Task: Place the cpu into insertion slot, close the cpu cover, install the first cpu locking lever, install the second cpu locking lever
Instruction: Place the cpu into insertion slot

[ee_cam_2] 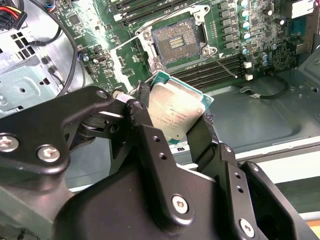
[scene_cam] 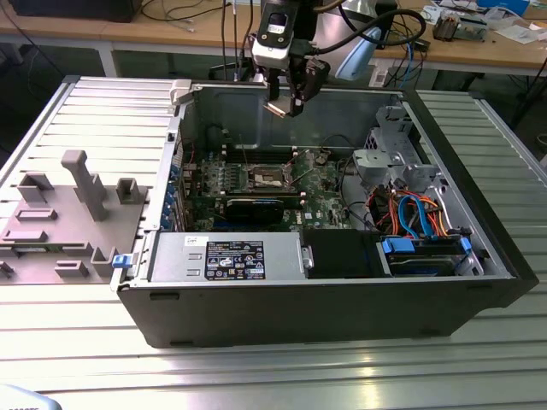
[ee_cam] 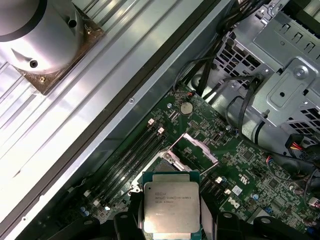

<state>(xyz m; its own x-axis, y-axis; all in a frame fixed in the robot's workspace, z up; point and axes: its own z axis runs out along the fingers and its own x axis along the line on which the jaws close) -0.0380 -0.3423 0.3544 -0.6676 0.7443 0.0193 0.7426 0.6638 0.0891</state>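
Observation:
My gripper (scene_cam: 285, 96) hangs high above the open computer case, shut on the cpu (scene_cam: 278, 108). In both wrist views the cpu (ee_cam_2: 172, 107) (ee_cam: 171, 205) is a silvery square chip with a green edge, clamped by its sides between the black fingers (ee_cam_2: 145, 125). Below it on the green motherboard (scene_cam: 320, 184) lies the insertion slot (ee_cam_2: 177, 41) (scene_cam: 267, 178), its dark centre uncovered. The cpu cover (ee_cam_2: 131, 56) (ee_cam: 198, 149) stands swung up beside the slot. A thin wire lever (ee_cam_2: 223, 63) sticks out loose at the slot's other side.
The case walls (scene_cam: 222, 107) ring the board. A power supply (scene_cam: 226, 256) sits at the front, with a metal drive cage (scene_cam: 397, 149) and coloured cables (scene_cam: 419, 213) toward the exterior view's right. A grey fixture (scene_cam: 77, 196) stands on the table at the exterior view's left.

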